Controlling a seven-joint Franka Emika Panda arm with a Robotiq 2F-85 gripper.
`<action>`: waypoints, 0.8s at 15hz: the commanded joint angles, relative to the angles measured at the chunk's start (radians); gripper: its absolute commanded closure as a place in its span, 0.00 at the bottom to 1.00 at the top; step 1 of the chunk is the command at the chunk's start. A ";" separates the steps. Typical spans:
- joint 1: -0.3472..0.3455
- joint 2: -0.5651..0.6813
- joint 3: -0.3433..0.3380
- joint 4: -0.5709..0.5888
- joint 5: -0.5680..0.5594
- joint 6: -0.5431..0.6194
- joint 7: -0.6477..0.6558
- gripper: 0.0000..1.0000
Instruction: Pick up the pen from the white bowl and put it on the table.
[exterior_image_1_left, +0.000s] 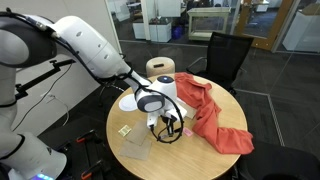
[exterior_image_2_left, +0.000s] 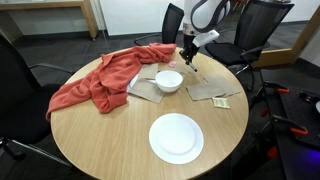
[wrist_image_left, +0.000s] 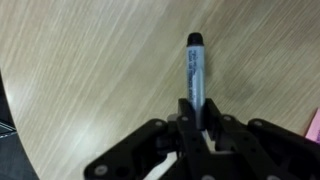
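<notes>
My claw (wrist_image_left: 198, 116) is clenched on the pen (wrist_image_left: 194, 72). In the wrist view the silver barrel runs straight out from between my two fingers (wrist_image_left: 183, 108). Its near end is pinched between them, and its capped far end points away over the light wood of the table (wrist_image_left: 90, 70). Dark lettering runs along the barrel. The pen lies in line with my claw, centred in the gap and leaning neither way. I cannot tell from this view whether its far end touches the table or hangs just above it.

In an exterior view my claw (exterior_image_2_left: 188, 50) points down over the table (exterior_image_2_left: 110, 135), just beside the white bowl (exterior_image_2_left: 168, 84) on the side away from the camera, so the pen is outside the bowl. The pen itself shows there as a thin grey stick. A red cloth (exterior_image_2_left: 100, 80) is heaped next to the bowl, brown paper sheets (exterior_image_2_left: 208, 93) lie flat beside it, and a white plate (exterior_image_2_left: 176, 138) sits well apart, nearer the camera. In an exterior view my claw (exterior_image_1_left: 166, 124) hangs low over the table beside the red cloth (exterior_image_1_left: 215, 120).
</notes>
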 joint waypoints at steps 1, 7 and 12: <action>-0.011 0.033 0.008 0.021 0.018 0.013 -0.014 0.95; 0.002 -0.002 -0.008 -0.009 0.011 0.054 -0.002 0.35; 0.006 -0.099 -0.009 -0.070 0.015 0.149 -0.008 0.01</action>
